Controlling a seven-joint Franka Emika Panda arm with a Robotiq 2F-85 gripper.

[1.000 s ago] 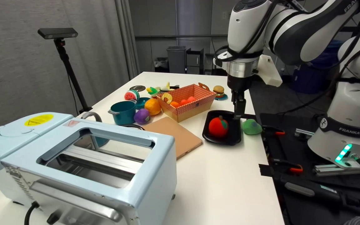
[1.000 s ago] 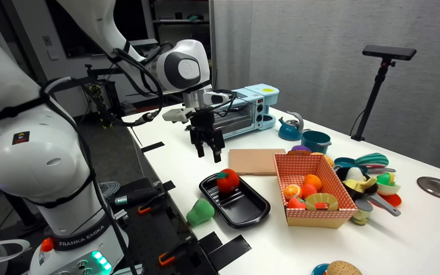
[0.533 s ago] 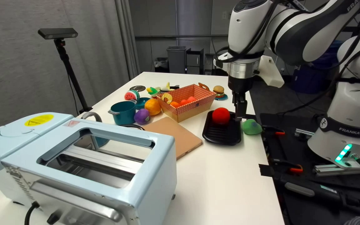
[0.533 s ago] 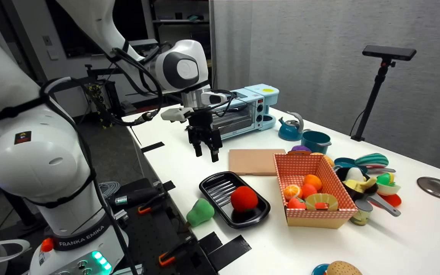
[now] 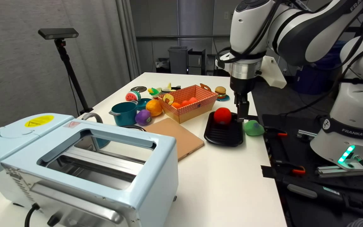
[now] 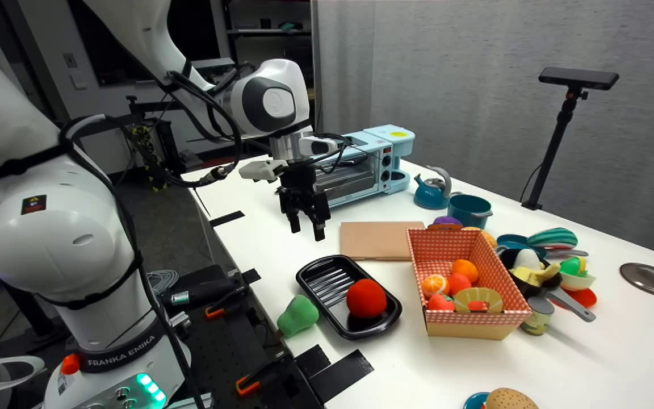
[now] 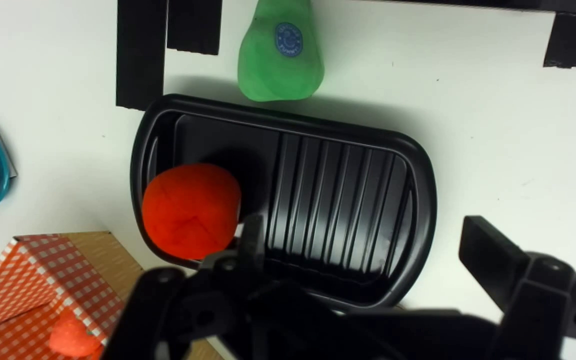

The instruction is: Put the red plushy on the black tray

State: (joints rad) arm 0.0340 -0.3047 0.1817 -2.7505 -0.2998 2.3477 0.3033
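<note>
The red plushy (image 5: 222,116) lies inside the black tray (image 5: 223,138), at the end of it away from the toaster oven. In an exterior view the plushy (image 6: 366,299) rests on the bare floor of the tray (image 6: 327,284), touching no finger. In the wrist view the plushy (image 7: 190,212) is at the left end of the tray (image 7: 338,195), its leaf not visible. My gripper (image 7: 363,240) is open and empty, its fingers wide apart above the ribbed end. It also shows in both exterior views (image 5: 242,117), raised above the table with spread fingers (image 6: 307,232).
A green plush pear (image 6: 297,316) lies beside the tray on the robot's side. A red checked basket (image 6: 469,325) of toy fruit stands on the far side. A brown board (image 6: 381,241) and a light-blue toaster oven (image 5: 165,164) are nearby.
The red plushy has rolled along the tray, from the end near the toaster oven to the opposite end, turning its leaf out of sight. My open gripper has stayed almost still.
</note>
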